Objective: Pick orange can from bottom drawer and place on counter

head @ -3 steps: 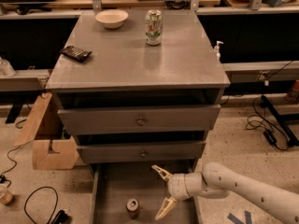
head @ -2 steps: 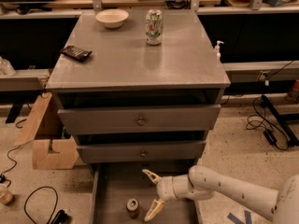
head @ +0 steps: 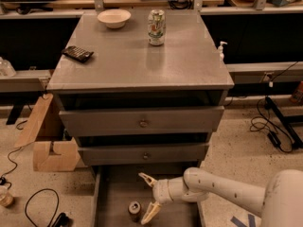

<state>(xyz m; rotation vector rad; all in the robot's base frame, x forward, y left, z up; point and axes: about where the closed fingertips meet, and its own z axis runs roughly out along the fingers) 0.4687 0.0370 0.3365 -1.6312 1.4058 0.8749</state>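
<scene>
drawer pull-out, status check.

- wide grey metal bottom drawer [head: 116,193] is open, its flat floor in view below the two knobbed grey drawers [head: 142,122].
- small orange drink can with a silver top [head: 135,210] stands upright on the drawer floor, towards the front. only its top and a little of the dark side show from here.
- pale two-finger gripper [head: 147,196] is inside the drawer, low over the floor, on the end of the white arm [head: 222,195] that reaches in from the right.
- fingers are spread wide apart. the upper one points towards the cabinet, the lower one [head: 150,213] lies just beside the can on its right.
- cannot tell whether the lower finger touches the can. nothing is clamped.
- flat square grey metal counter [head: 137,65] on top of the cabinet carries a white-and-green patterned can [head: 156,27], a white bowl [head: 114,18] and a flat black object [head: 78,54]. the front middle of it is bare.

progress, my reading: drawer open and reach made; grasp not done. the can is off towards the lower finger rather than centred in the opening, so the gripper probably needs to shift towards the front before the fingers come together. left to do: grasp, lift out past the two upper drawer fronts, set down on the counter away from the other can.
</scene>
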